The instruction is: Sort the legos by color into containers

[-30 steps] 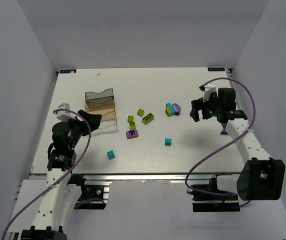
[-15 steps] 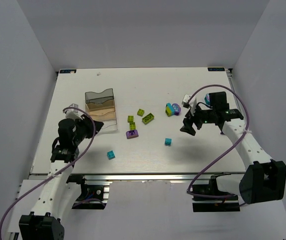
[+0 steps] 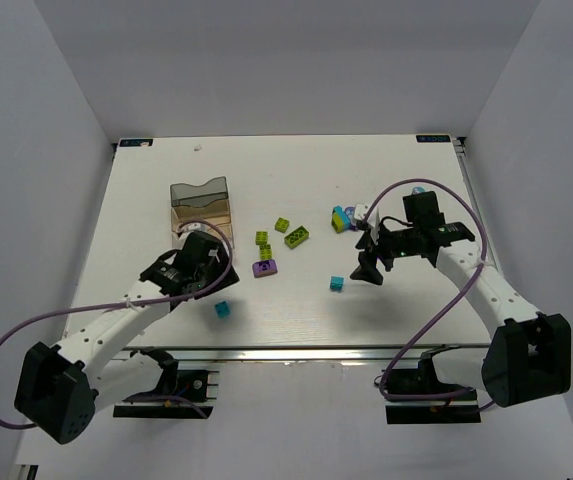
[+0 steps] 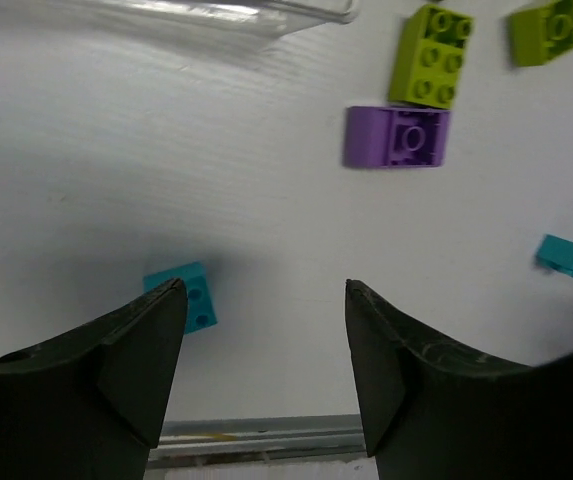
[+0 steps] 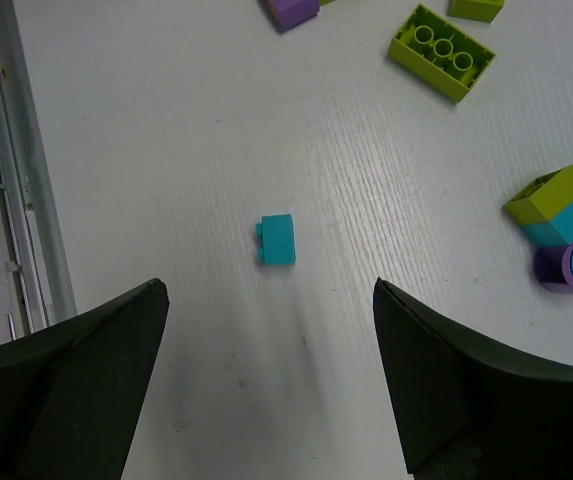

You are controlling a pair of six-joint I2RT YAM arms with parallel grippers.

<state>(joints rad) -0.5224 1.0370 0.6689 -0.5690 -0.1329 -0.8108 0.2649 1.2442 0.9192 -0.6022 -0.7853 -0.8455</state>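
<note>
From above, the left gripper (image 3: 214,272) hangs with its jaws parted and empty, between the containers (image 3: 199,188) and the near teal brick (image 3: 223,310). The right gripper (image 3: 369,266), also spread wide and holding nothing, hovers just beside the second teal brick (image 3: 337,284). The purple brick (image 3: 263,268) and the lime bricks (image 3: 296,237) lie loose mid-table. Whether any tray already holds a piece I cannot tell. In the left wrist view, the near teal brick sits against the inner edge of one finger (image 4: 146,340) rather than in the gap. A clean pick probably calls for a sideways shift until the brick is centred, and only then a descent and squeeze. The overhead view is too coarse to show this offset. In the right wrist view, the second teal brick lies ahead of the gap and roughly centred sideways, so advancing and lowering should do. A stacked lime, teal and purple piece (image 5: 566,225) shows its layers here, which the overhead barely resolves. Only the overhead shows more than an edge of the trays.
</note>
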